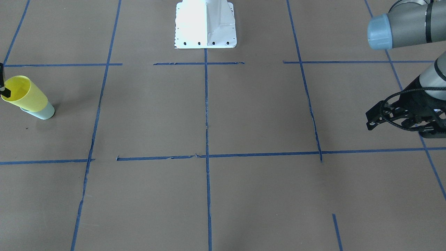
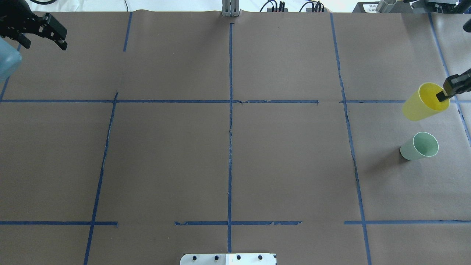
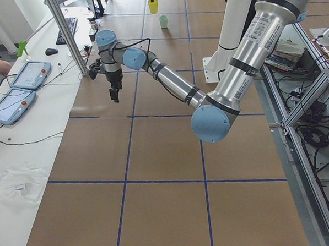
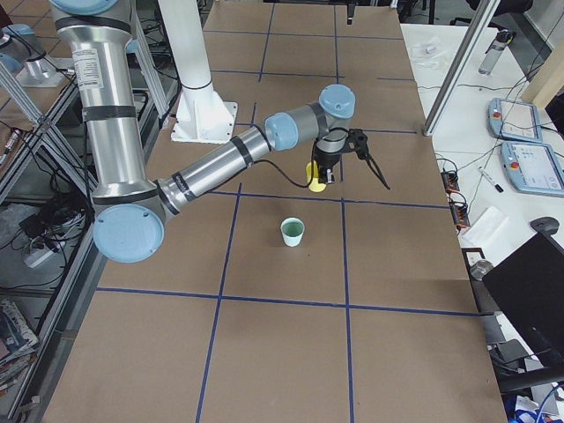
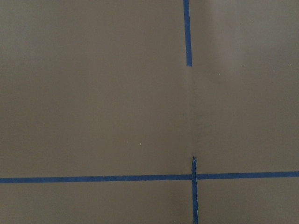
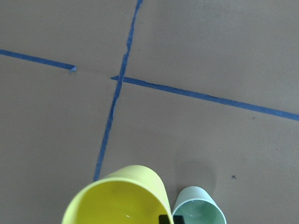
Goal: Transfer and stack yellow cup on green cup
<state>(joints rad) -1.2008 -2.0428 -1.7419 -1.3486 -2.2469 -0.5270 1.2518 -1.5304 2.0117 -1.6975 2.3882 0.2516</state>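
**Plastic thinly gripped: the yellow cup (image 1: 24, 93) is held by one wall, the green cup (image 1: 44, 112) stands loose**

Front-facing view: at the desk's left end the yellow cup is pinched at its rim by the right gripper (image 1: 4, 92) and is seen overlapping the green cup. Alignment cannot be judged from here. Towards the right end, the left gripper (image 1: 404, 118) is spread wide with nothing in it.

Overhead view: the cups are shown apart, the yellow one nearer the far edge. If it were lowered off-centre, its base would probably catch the green rim and the light cup would be knocked over.

Right side view: the yellow cup is seen hanging clear of the desk.

Right wrist view: one fingertip (image 6: 163, 218) is seen at the yellow rim. With so slight a hold, a swing or slip is to be feared.
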